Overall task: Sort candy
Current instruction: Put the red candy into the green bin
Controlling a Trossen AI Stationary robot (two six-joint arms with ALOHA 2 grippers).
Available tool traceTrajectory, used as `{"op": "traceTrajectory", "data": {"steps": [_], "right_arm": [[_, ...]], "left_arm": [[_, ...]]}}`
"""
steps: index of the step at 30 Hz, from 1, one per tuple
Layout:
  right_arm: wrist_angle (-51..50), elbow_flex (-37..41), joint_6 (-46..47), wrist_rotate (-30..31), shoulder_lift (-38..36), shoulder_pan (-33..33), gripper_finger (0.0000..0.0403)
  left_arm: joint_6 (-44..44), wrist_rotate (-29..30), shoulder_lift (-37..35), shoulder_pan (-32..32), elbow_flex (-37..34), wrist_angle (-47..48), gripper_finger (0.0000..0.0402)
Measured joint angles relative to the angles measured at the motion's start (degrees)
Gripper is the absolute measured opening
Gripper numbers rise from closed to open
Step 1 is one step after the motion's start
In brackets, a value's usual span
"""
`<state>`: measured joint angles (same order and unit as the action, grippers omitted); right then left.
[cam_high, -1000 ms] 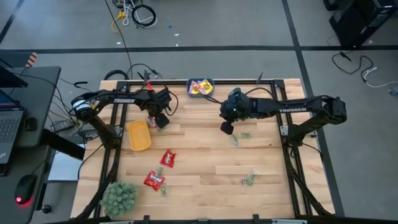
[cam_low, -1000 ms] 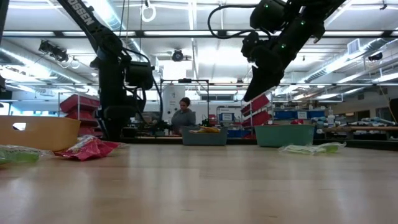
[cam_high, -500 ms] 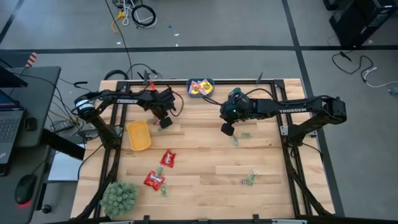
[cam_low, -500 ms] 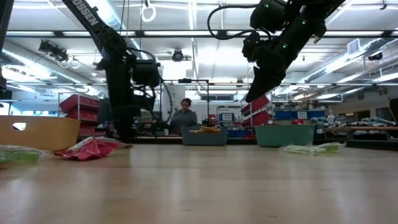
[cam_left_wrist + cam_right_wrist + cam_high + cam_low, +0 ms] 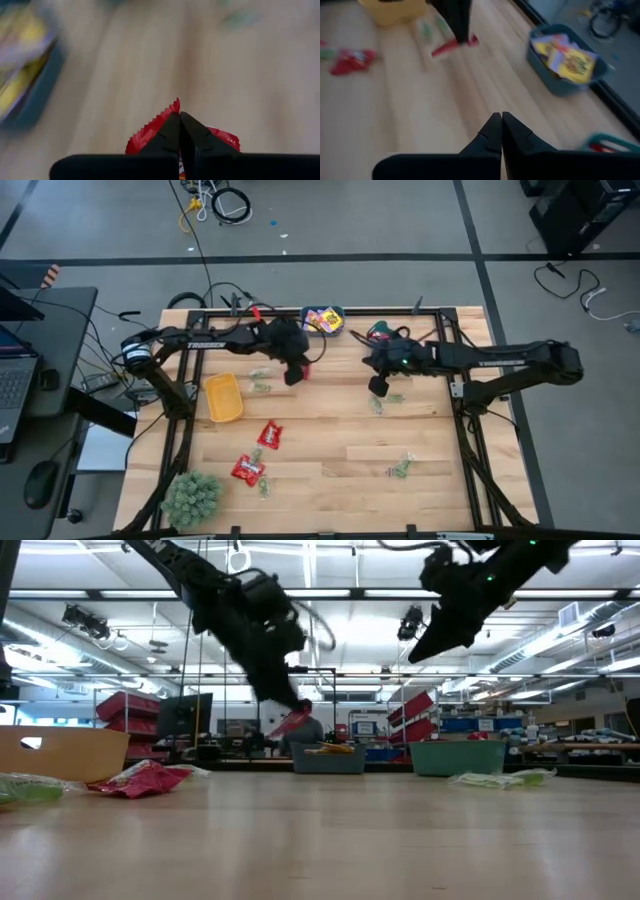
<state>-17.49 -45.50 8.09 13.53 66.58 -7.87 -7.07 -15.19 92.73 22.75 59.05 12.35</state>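
Observation:
The candy lies scattered on the wooden table. Two red packets (image 5: 269,434) (image 5: 248,470) sit near the left front, and pale green pieces (image 5: 259,386) (image 5: 392,397) (image 5: 401,468) lie farther apart. My left gripper (image 5: 293,373) hangs above the table's far middle, shut on another red packet (image 5: 145,136). My right gripper (image 5: 378,387) is shut with nothing in it, raised above the green pieces right of centre. A teal bin (image 5: 322,320) at the far edge holds yellow packets. My left gripper pinches the red packet (image 5: 290,723) between its two shut fingers, which slant downward. In the left wrist view its crimped edge (image 5: 172,106) pokes out past the fingertips, and red wrapper shows on both sides of them. The packet hangs tilted below the fingers, lifted clear of the table.
A yellow bin (image 5: 223,397) stands at the left, and a second teal bin (image 5: 380,332) sits at the far edge beside the right arm. The green plant ball (image 5: 192,497) is at the near left corner. Bare wood lies in the middle and near right.
My left gripper has shut on a red packet beside the yellow bin, lifted it off the table and carried it toward the right. My right gripper has risen and shifted a little to the right, staying shut.

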Motion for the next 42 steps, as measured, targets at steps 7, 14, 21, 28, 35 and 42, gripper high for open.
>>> {"op": "traceTrajectory", "data": {"steps": [7,14,21,28,35,42], "right_arm": [[23.23,13.10,3.50,-1.36,-1.80,3.69,0.0002],[38.34,16.74,1.03,-1.88,0.86,5.41,0.0056],[46.18,13.72,-2.62,-9.16,5.02,5.67,0.0137],[46.47,10.11,-7.21,-16.45,5.53,7.33,0.0176],[46.20,8.09,-9.80,-16.60,6.72,7.65,0.0170],[46.09,6.12,-10.26,-19.70,11.14,7.53,0.0133]], "left_arm": [[-1.52,-17.89,-0.04,-3.11,0.00,-20.06,0.0000],[-2.55,-35.75,-0.07,-4.29,0.04,-32.63,0.0000],[-1.49,-40.37,-0.09,-6.16,0.04,-36.55,0.0000],[-0.01,-41.21,-0.11,-6.07,0.04,-36.30,0.0000],[0.02,-41.47,-0.11,-6.85,0.04,-36.76,0.0000],[0.48,-39.44,-0.11,-6.98,0.04,-36.90,0.0000]]}}
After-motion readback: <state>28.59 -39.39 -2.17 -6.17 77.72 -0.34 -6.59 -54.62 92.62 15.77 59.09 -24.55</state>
